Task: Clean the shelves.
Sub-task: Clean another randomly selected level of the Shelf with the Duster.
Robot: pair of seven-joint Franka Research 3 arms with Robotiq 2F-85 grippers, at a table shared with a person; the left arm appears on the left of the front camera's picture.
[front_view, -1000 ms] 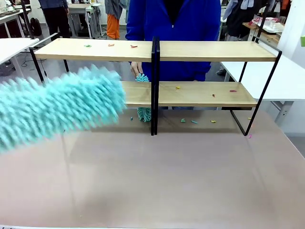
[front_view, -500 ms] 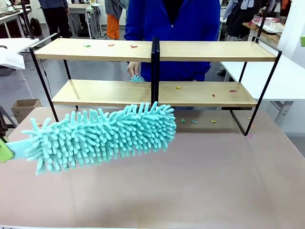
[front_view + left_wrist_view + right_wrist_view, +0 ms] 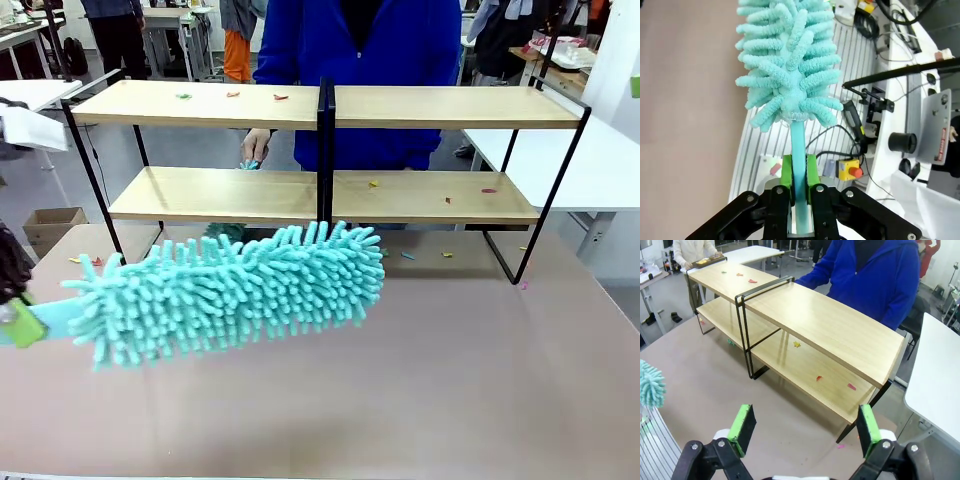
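The shelves (image 3: 440,107), two long light-wood boards on a black frame, stand across the far side of the table and also appear in the right wrist view (image 3: 825,320). Small coloured scraps (image 3: 232,94) lie on both boards. My left gripper (image 3: 15,322) sits at the left edge, shut on the handle of a fluffy teal duster (image 3: 240,285) that stretches rightward over the table, short of the lower board. The left wrist view shows the green pads (image 3: 786,172) clamping the handle of the duster (image 3: 790,65). My right gripper (image 3: 805,432) hangs open, high above the table before the shelves.
A person in a blue jacket (image 3: 360,50) stands behind the shelves, one hand (image 3: 255,148) with a small teal duster at the lower board's left half. More scraps (image 3: 407,255) lie on the brown table under the shelves. White tables (image 3: 610,170) flank both sides.
My teal duster swung in from the far left and now lies slightly lower and further right over the table. The person's hand has slid left along the lower board.
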